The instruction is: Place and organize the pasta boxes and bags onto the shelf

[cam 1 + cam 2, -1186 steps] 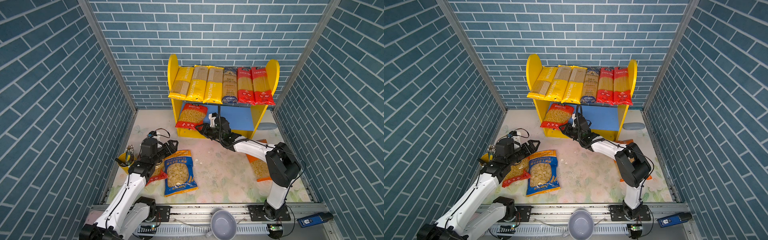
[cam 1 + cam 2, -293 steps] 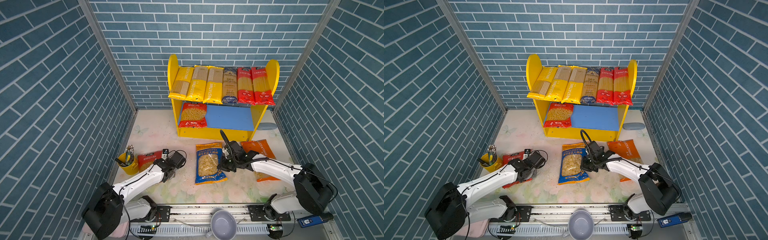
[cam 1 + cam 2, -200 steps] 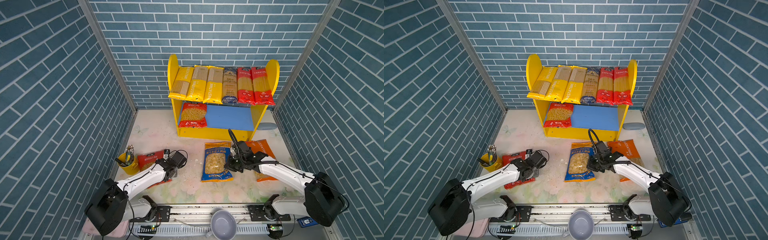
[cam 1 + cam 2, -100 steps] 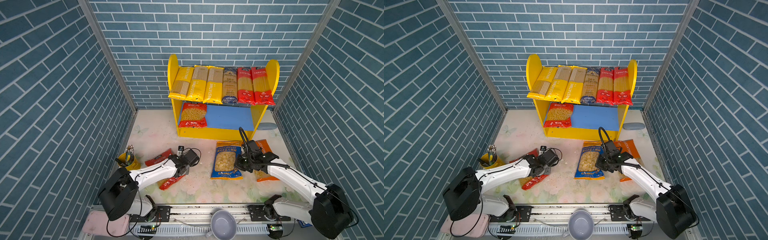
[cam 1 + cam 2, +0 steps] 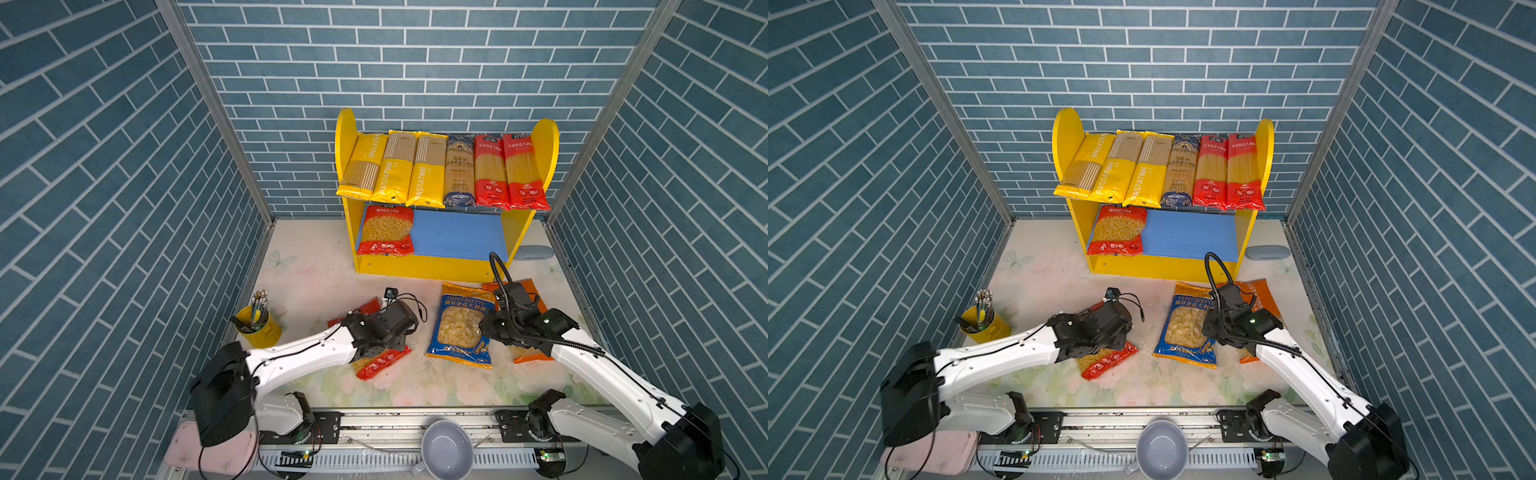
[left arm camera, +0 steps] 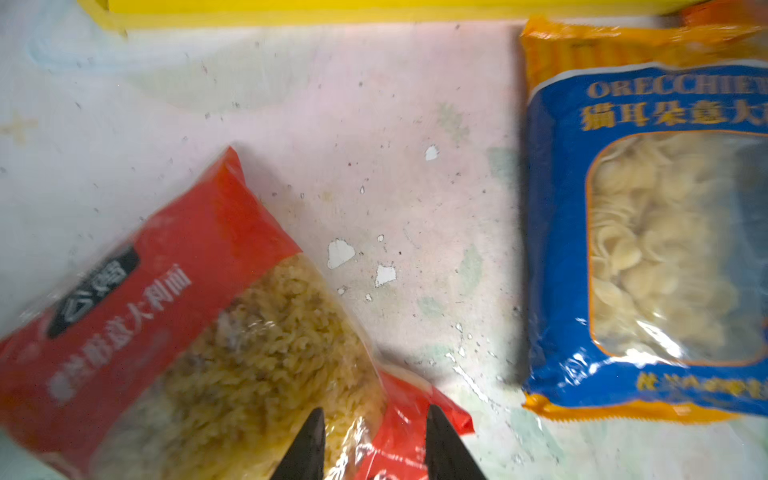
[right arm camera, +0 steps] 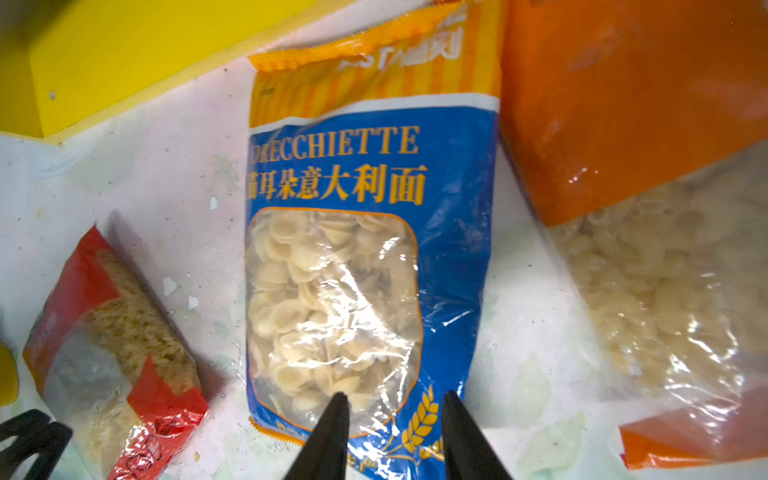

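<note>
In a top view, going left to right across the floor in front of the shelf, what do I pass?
Yellow pencil cup → red pasta bag → blue pasta bag → orange pasta bag.

We see walls point(image 5: 415, 62) in a teal-blue brick pattern with pale mortar lines closing in the far, left and right sides. Bare metal posts point(image 5: 215, 112) run up the two far corners. The tabletop point(image 5: 307, 266) is pale, printed with faint flowers and butterflies, scuffed and speckled. A metal rail point(image 5: 374, 419) lines its near edge. The light is bright and even.
</note>
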`<action>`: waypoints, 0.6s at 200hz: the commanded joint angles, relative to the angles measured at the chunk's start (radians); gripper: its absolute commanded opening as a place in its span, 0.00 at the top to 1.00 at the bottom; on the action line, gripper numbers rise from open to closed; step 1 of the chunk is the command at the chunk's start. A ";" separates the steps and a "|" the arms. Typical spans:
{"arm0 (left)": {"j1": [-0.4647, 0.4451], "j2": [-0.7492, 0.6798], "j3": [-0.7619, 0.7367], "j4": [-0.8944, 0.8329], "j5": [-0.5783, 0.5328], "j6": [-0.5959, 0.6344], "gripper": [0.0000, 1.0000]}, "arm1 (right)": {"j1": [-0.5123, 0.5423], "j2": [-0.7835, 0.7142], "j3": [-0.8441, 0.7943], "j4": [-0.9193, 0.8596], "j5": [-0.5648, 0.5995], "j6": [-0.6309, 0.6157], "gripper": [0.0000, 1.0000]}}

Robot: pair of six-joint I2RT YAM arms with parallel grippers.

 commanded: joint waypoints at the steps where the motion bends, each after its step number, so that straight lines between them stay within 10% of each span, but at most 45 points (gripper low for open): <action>1: 0.034 -0.100 -0.041 -0.110 0.011 0.019 0.47 | 0.115 0.034 0.061 -0.006 0.073 -0.021 0.60; 46: 0.268 -0.308 -0.217 -0.213 0.111 -0.091 0.28 | 0.330 0.285 0.176 0.181 -0.049 -0.083 0.55; 120: 0.483 -0.450 -0.361 -0.141 0.227 -0.136 0.19 | 0.358 0.560 0.206 0.471 -0.354 -0.012 0.41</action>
